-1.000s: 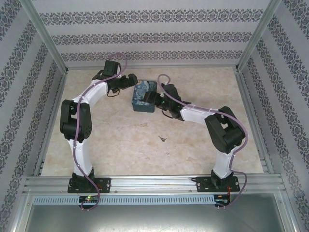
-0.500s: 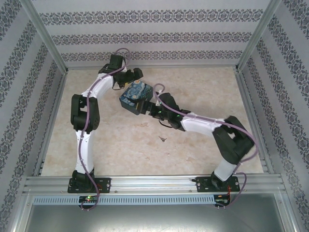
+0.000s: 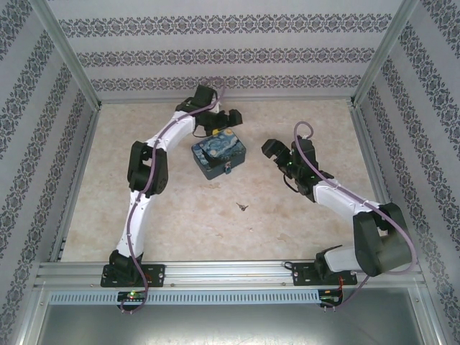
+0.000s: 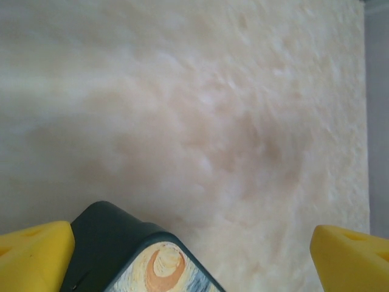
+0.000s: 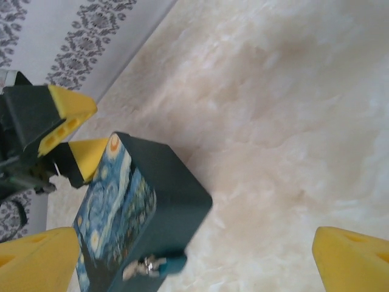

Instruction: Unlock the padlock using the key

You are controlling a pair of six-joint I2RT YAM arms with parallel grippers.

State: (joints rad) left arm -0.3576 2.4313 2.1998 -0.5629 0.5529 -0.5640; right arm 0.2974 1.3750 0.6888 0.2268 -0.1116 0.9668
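Cream marbled worktop (image 3: pixel 172 208) inside patterned-wallpaper walls (image 3: pixel 215 50). Left claw (image 4: pixel 191 246) and right claw (image 5: pixel 194 255) both gape apart near a painted tin (image 3: pixel 218 154) at centre. The padlock (image 5: pixel 152 266) sits on its side; the key (image 3: pixel 242 207) lies below centre.

The tin (image 3: pixel 218 157) stands mid-counter (image 3: pixel 180 223), the one obstacle on the surface. The left jaws, spread wide, crowd its far side, one corner lying between them. The right jaws, also wide, stand apart to its right, bare counter between. The tin's near-right side, where the padlock (image 5: pixel 167 263) hangs, is unblocked. Open counter surrounds the key (image 3: pixel 242 207). Walls (image 3: pixel 43 144) close three sides
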